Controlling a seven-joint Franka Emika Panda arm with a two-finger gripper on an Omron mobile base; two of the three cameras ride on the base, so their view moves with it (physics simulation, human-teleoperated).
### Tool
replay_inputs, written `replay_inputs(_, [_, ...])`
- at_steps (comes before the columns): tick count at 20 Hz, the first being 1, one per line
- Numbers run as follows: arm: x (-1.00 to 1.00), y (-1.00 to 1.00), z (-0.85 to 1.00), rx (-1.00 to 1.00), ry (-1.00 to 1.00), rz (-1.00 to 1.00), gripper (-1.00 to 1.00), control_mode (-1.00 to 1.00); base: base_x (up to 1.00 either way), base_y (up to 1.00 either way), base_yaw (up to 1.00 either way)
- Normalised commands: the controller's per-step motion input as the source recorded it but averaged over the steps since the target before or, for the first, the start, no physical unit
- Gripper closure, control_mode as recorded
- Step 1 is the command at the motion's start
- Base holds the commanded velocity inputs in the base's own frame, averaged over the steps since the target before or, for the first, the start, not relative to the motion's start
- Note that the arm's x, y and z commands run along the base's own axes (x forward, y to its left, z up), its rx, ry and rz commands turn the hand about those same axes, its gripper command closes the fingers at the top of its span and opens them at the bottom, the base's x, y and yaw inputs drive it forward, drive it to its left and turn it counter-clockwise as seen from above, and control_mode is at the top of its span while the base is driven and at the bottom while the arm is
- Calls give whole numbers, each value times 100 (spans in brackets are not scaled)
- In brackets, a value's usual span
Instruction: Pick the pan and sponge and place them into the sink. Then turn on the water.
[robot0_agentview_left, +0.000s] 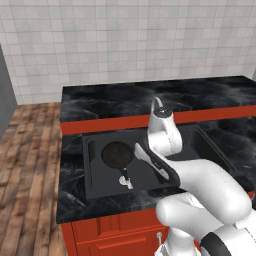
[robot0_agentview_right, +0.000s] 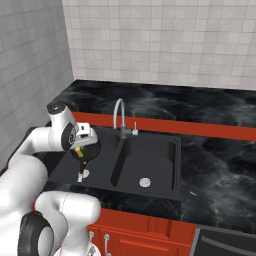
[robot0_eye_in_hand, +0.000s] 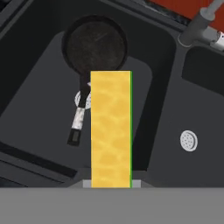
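The black pan (robot0_eye_in_hand: 95, 43) lies flat in the left basin of the black sink (robot0_eye_in_hand: 39, 109), its handle (robot0_eye_in_hand: 78, 122) crossing that basin's silver drain. My gripper (robot0_eye_in_hand: 110, 183) is shut on the yellow sponge (robot0_eye_in_hand: 110, 127), whose green face runs along its right edge, and holds it in the air above the left basin, just off the pan. From the right base view the sponge (robot0_agentview_right: 80, 150) peeks out below the hand, over the pan (robot0_agentview_right: 89, 150). In the left base view the pan (robot0_agentview_left: 117, 154) sits in the sink (robot0_agentview_left: 100, 179) left of the arm. No water runs from the faucet (robot0_agentview_right: 119, 112).
The silver gooseneck faucet (robot0_eye_in_hand: 199, 24) stands behind the divider between the basins, with a small lever (robot0_agentview_right: 134, 129) beside it. The right basin (robot0_agentview_right: 150, 160) holds just its drain (robot0_eye_in_hand: 188, 141). Dark marble counter (robot0_agentview_right: 215, 170) surrounds the sink, and tiled wall rises behind.
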Motion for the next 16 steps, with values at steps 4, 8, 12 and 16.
replay_inputs(4, [42, 29, -18, 0, 0, 0, 100, -100, 0, 0, 0])
replay_inputs(8, [43, 25, -30, 0, 0, 0, 100, -100, 0, 0, 0])
replay_inputs(12, [45, 7, -46, -2, 0, 0, 100, -100, 0, 0, 0])
replay_inputs(16, [51, 0, -44, -4, 0, 0, 100, -100, 0, 0, 0])
